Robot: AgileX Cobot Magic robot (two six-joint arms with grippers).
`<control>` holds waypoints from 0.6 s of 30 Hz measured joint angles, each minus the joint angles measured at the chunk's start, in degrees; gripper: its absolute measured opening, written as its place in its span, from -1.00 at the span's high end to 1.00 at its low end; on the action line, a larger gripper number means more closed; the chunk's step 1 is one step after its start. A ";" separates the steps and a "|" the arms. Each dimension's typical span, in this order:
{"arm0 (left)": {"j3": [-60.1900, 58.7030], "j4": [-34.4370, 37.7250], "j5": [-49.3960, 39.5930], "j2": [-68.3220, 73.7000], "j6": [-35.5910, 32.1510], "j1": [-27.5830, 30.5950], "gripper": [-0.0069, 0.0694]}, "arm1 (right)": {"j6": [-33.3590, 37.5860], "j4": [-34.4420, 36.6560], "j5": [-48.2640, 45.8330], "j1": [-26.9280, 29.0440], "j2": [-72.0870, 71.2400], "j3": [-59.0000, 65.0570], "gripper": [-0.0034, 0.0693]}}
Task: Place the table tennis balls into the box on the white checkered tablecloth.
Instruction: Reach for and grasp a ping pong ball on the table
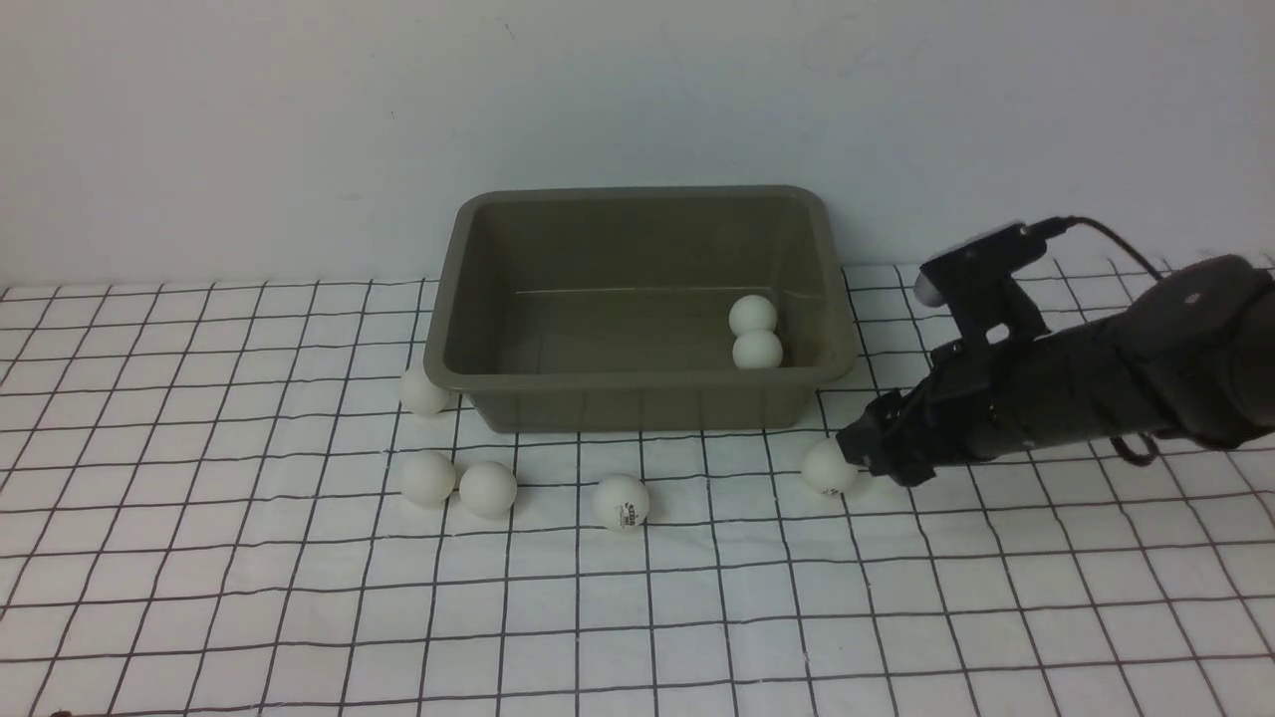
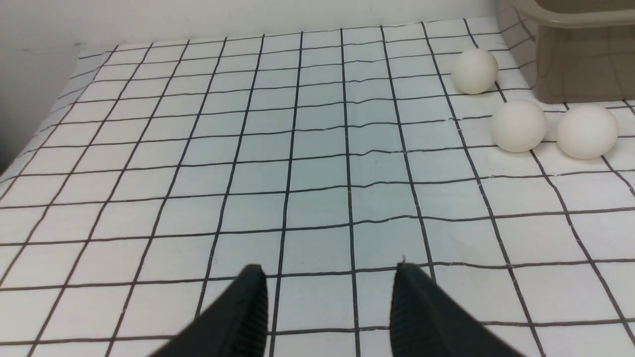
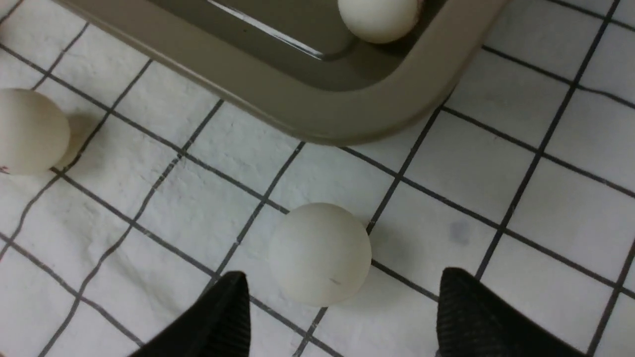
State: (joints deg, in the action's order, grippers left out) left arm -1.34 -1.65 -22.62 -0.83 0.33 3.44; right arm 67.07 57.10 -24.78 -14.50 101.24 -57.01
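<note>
White checkered tablecloth [image 1: 199, 597] is covering the whole surface and lying slightly wrinkled. Box [image 1: 637, 403] is sitting on it toward the back, near the wall [image 1: 299, 119], open side up.

Right arm [image 1: 1096, 388] is reaching in low from the right, pointing toward the box's front right corner. Right claw [image 1: 857, 453] is sitting just above the cloth with fingers apart, clamping nothing. Nearest ball [image 1: 828, 467] is lying on the cloth right at its tips. In the right wrist view that ball [image 3: 320, 253] is sitting between the fingertips [image 3: 228, 317], slightly ahead of them, with a gap showing on both sides.

Left claw [image 2: 330, 270] is showing only in its own wrist view. Its fingers are apart with only bare cloth between them, well apart from any ball.

Table tennis balls, seven in view:
- Two are lying inside the box at its right front corner, rear ball [image 1: 752, 315] touching front ball [image 1: 757, 350].
- Corner ball [image 1: 423, 390] is sitting against the box's front left corner, outside, under the rim.
- Pair's left ball [image 1: 428, 478] and pair's right ball [image 1: 487, 488] are lying just beside each other on the cloth, in front of that corner.
- Logo ball [image 1: 622, 501], with a dark print facing the camera, is lying in front of the box's middle.
</note>
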 joint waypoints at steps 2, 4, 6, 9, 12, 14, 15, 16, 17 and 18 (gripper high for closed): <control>0.00 0.00 0.00 0.00 0.00 0.00 0.01 | 0.13 1.40 0.15 -0.06 1.16 0.00 -0.35; 0.00 0.00 0.00 0.00 0.00 0.00 0.01 | 0.83 2.26 0.68 -0.37 2.06 0.00 -0.35; 0.00 0.00 0.00 0.00 0.00 0.00 0.01 | 2.11 3.60 0.94 -0.65 2.96 -0.05 -0.35; 0.00 0.00 0.00 0.00 0.00 0.00 0.01 | 3.89 6.72 0.95 -0.65 3.64 -0.05 -0.35; 0.00 0.00 0.00 0.00 0.00 0.00 0.01 | 6.76 10.35 0.49 -0.65 4.50 -0.10 -0.35; 0.00 0.00 0.00 0.00 0.00 0.00 0.01 | 8.64 12.36 0.44 -0.65 5.41 -0.16 -0.35; 0.00 0.00 0.00 0.00 0.00 0.00 0.01 | 9.07 12.97 0.44 -0.65 5.72 -0.16 -0.35; 0.00 0.00 0.00 0.00 0.00 0.00 0.01 | 9.92 14.00 0.44 -0.65 6.05 -0.16 -0.35; 0.00 0.00 0.00 0.00 0.00 0.00 0.01 | 10.89 14.92 0.44 -0.65 6.38 -0.16 -0.35; 0.00 0.00 0.00 0.00 0.00 0.00 0.01 | 11.38 15.72 0.42 -0.65 6.64 -0.16 -0.35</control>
State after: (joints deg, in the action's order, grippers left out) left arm -1.34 -1.65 -22.62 -0.83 0.33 3.44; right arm 78.45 72.82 -24.36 -15.15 107.88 -57.17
